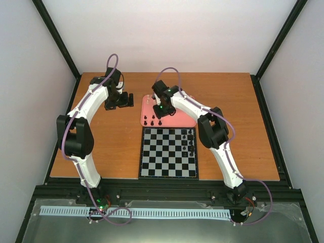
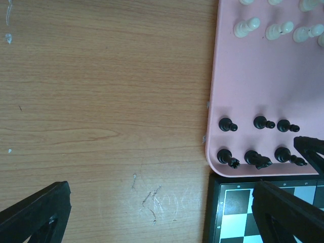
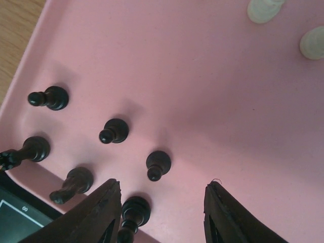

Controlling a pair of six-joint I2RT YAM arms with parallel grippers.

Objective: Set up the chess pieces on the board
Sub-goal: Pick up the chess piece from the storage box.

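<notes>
The board lies in front of the arms, with several black chess pieces standing along its right edge. Behind it, the pink tray holds more black pieces at its near left corner. My right gripper hangs open over that corner. A black piece stands just inside its left finger, and a black pawn stands just ahead of the tips. Neither is gripped. My left gripper is open and empty over bare wood, left of the tray.
Cream-white pieces stand at the tray's far side, and two show in the right wrist view. The board's corner sits well clear of my left gripper's right finger. Dark frame posts and white walls enclose the wooden table.
</notes>
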